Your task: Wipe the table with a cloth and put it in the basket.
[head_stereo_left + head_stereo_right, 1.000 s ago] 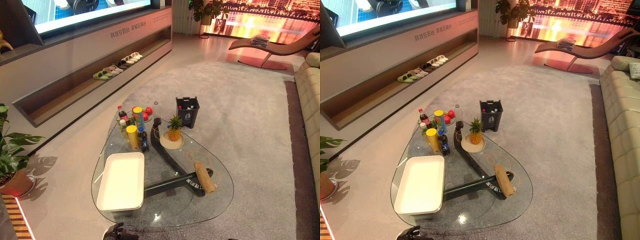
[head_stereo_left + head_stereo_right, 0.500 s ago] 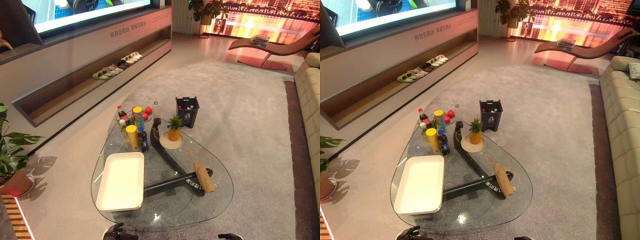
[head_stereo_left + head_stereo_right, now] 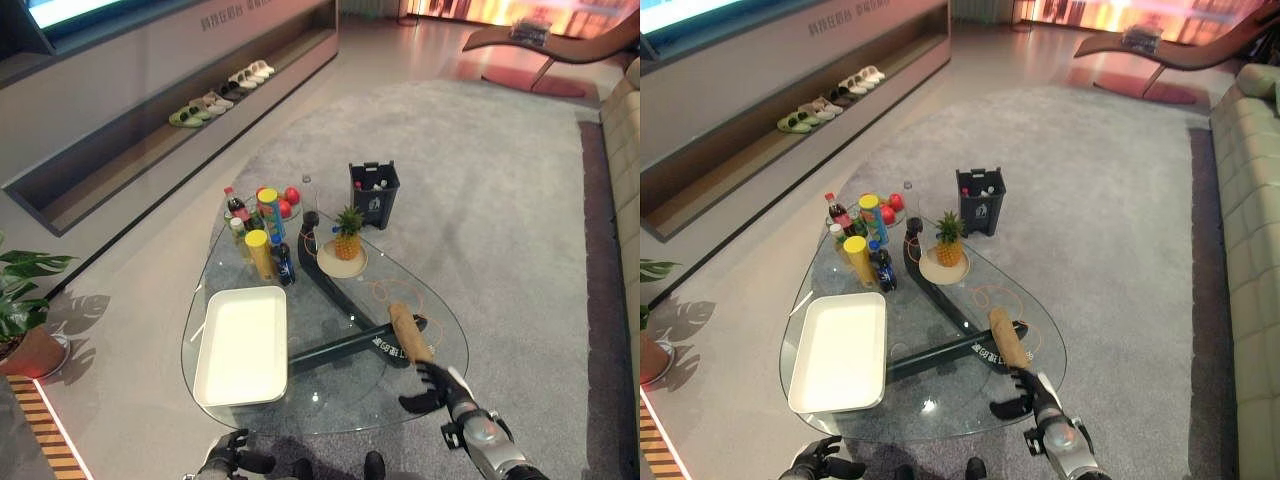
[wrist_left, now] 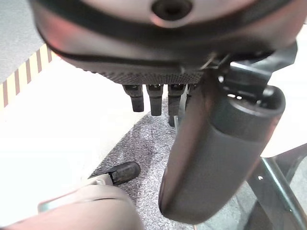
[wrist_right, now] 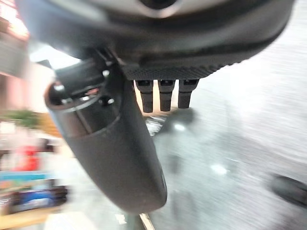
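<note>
A rolled tan cloth (image 3: 410, 333) lies on the right side of the glass table (image 3: 330, 402). My right hand (image 3: 432, 385) hovers over the table's near right edge, just short of the cloth's near end, with its fingers relaxed and spread around nothing. The right wrist view shows that hand's fingers (image 5: 160, 95) straight over the glass. A white rectangular basket (image 3: 242, 343) sits on the table's left half, with nothing in it. My left hand (image 3: 225, 460) is held above the table's height, just short of its near edge, open and holding nothing.
Bottles and cans (image 3: 262, 245), red fruit (image 3: 290, 197) and a pineapple on a plate (image 3: 347, 238) crowd the table's far end. A dark bin (image 3: 375, 195) stands on the carpet beyond. A sofa (image 3: 628, 200) runs along the right. A potted plant (image 3: 25, 310) stands at the left.
The camera has tilted down. My right hand has risen into view and reached over the table's near right edge toward the cloth. The left hand stays still.
</note>
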